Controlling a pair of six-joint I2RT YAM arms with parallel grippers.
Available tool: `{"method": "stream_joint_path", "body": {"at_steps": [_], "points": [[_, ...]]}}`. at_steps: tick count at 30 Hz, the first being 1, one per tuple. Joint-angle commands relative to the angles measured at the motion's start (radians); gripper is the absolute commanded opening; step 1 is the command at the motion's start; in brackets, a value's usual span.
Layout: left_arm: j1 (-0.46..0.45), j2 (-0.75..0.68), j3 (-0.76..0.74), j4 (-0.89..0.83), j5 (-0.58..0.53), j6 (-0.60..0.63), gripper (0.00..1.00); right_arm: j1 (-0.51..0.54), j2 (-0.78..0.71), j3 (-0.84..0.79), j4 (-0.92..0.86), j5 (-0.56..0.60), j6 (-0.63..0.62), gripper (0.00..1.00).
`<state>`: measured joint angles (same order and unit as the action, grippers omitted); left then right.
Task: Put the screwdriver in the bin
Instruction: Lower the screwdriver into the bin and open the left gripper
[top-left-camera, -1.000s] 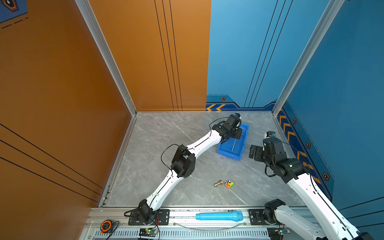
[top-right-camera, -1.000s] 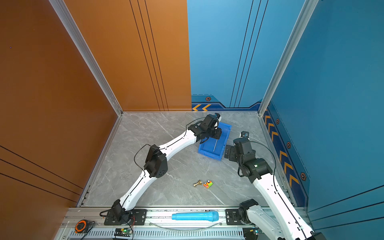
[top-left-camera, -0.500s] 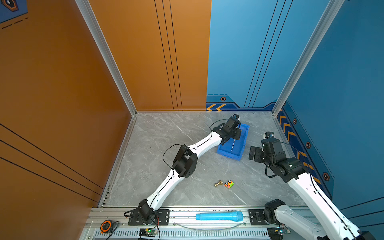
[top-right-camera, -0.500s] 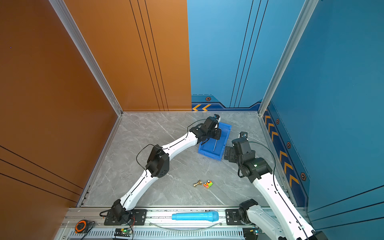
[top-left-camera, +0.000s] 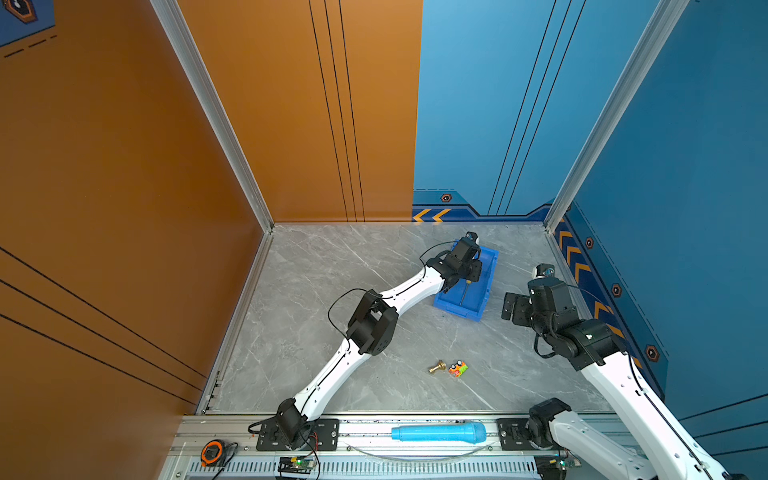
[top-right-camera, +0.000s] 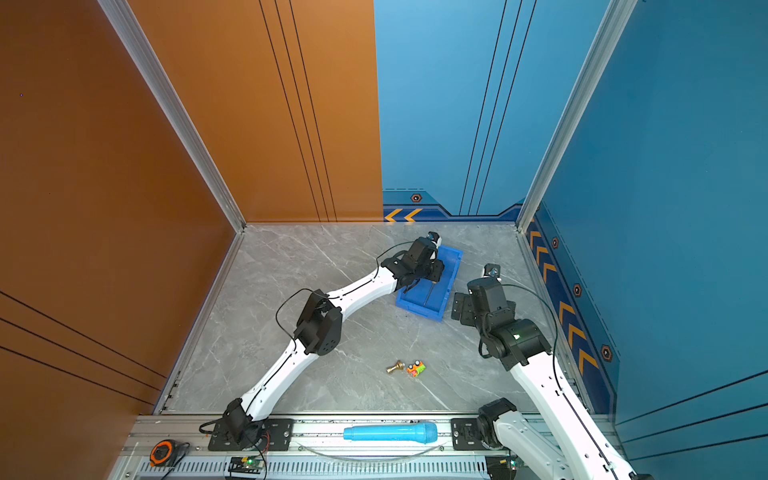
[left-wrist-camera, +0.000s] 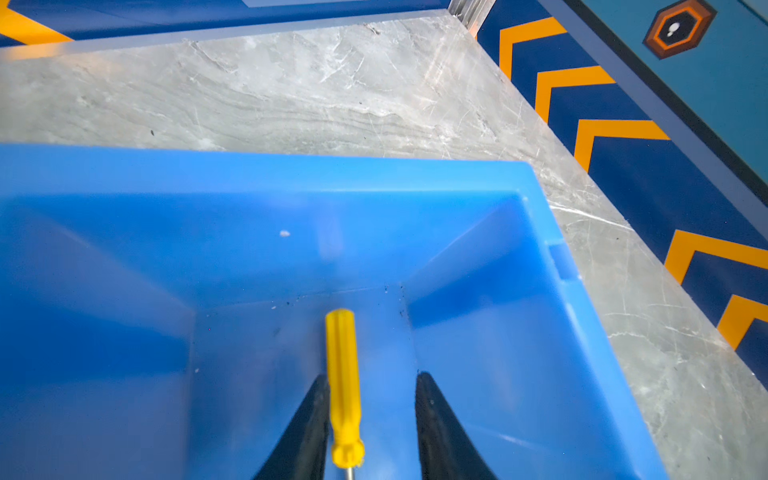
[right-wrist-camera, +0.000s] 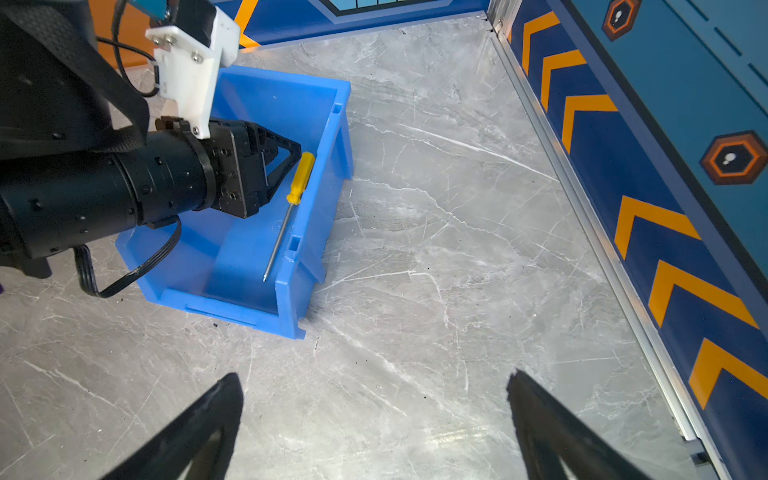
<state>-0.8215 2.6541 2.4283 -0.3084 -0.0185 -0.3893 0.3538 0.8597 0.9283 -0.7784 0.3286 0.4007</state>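
One screwdriver (right-wrist-camera: 296, 189) in one bin (right-wrist-camera: 232, 309); left claw (left-wrist-camera: 371, 376), right claw (right-wrist-camera: 374, 374) both parted

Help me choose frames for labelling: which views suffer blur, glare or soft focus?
Left wrist view: the bin looks soft and smeared along its near walls, the screwdriver handle is fairly crisp, and the left gripper is a dark blur. Right wrist view: bin and screwdriver are sharp, the right gripper is out of focus, with pale glare on the marble floor. Both top views: even light, no blur, but the screwdriver is tiny.
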Motion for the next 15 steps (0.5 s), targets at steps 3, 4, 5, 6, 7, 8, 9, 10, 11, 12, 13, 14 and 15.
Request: {"method": "stream_joint_path", "body": {"at_steps": [3,4,5,6,7,8,9,10,11,12,13,14,15], "points": [[-0.003,-0.055,-0.029,0.003,-0.008,0.02,0.38,0.005,-0.021,0.022,-0.035,0.042,0.013,1.0],[-0.003,-0.067,-0.035,0.002,-0.005,0.022,0.39,0.005,-0.021,0.02,-0.034,0.043,0.013,1.0],[-0.003,-0.086,-0.043,0.0,-0.003,0.025,0.4,0.005,-0.024,0.016,-0.03,0.042,0.012,1.0],[-0.002,-0.104,-0.052,-0.001,0.001,0.028,0.42,0.005,-0.028,0.01,-0.024,0.04,0.012,1.0],[-0.003,-0.12,-0.061,-0.003,0.004,0.031,0.43,0.005,-0.032,0.005,-0.017,0.04,0.012,1.0],[-0.005,-0.142,-0.073,-0.003,0.009,0.036,0.46,0.005,-0.037,-0.003,-0.009,0.038,0.012,1.0],[-0.006,-0.164,-0.085,-0.005,0.012,0.04,0.48,0.006,-0.044,-0.01,-0.001,0.037,0.012,1.0],[-0.007,-0.182,-0.095,-0.009,0.014,0.041,0.49,0.005,-0.048,-0.016,0.004,0.037,0.011,1.0],[-0.009,-0.203,-0.105,-0.016,0.014,0.043,0.5,0.005,-0.056,-0.024,0.011,0.037,0.008,1.0],[-0.011,-0.225,-0.116,-0.023,0.016,0.044,0.52,0.004,-0.063,-0.031,0.017,0.036,0.005,1.0],[-0.012,-0.243,-0.125,-0.029,0.018,0.046,0.54,0.004,-0.07,-0.037,0.021,0.036,0.002,1.0],[-0.013,-0.265,-0.134,-0.041,0.02,0.048,0.56,0.002,-0.075,-0.045,0.028,0.037,-0.004,1.0],[-0.015,-0.287,-0.143,-0.053,0.022,0.055,0.59,-0.001,-0.084,-0.053,0.035,0.036,-0.009,1.0]]}}
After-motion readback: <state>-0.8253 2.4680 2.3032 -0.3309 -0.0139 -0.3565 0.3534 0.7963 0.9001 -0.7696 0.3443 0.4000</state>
